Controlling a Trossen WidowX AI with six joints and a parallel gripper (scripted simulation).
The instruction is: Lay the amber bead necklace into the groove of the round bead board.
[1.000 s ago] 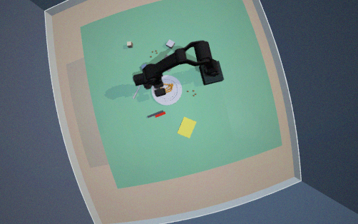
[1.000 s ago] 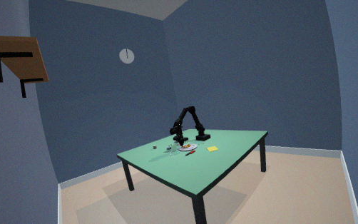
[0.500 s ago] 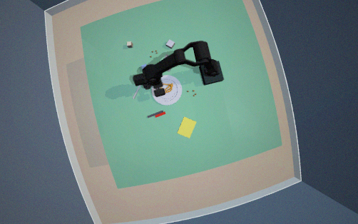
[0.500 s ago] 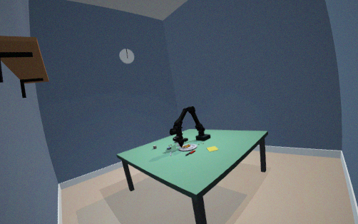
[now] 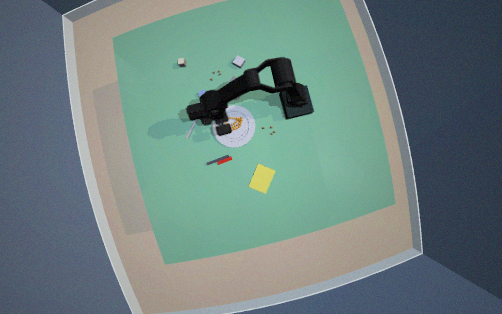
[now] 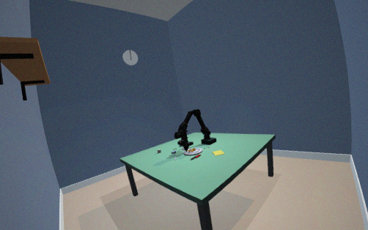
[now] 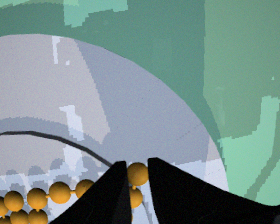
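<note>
Gripper (image 5: 222, 126) (image 6: 186, 149) (image 7: 138, 169), one, pinched shut on the amber bead necklace (image 5: 236, 123) (image 6: 191, 150) (image 7: 60, 192), a bead showing between the fingertips. One necklace, bunched over the inner part of the one round bead board (image 5: 234, 143) (image 6: 199, 152) (image 7: 156, 110); not laid round the groove. Total bead count can't be told, fingers hide some. Board holds no other visible item. Black gripper parts block the top view of one side of the board.

Around the board: one thin pale rod (image 5: 191, 130) (image 6: 175, 158) near the rim; one blue block (image 5: 201, 93) (image 6: 174, 151), partly hidden by the arm in the top view; eight small brown bits in two groups, four bits (image 5: 219, 72) on one side, four bits (image 5: 271, 127) on another. One red-and-dark tool (image 5: 225, 160) (image 6: 196, 157) lies near, apart from the board. One pale grey box (image 5: 238, 61) and one yellow pad (image 5: 262, 178) (image 6: 218, 153) farther off; one cream cube (image 5: 181, 62) (image 6: 159, 151) well apart.

Arm reaches over from one dark base (image 5: 288, 113) (image 6: 209, 141). All on one green table top (image 5: 322, 175) (image 6: 199, 176), three legs visible in the exterior view. Farther out: one brown wall shelf (image 6: 12, 45) on two black brackets, one round clock (image 6: 130, 57) on the blue wall.
</note>
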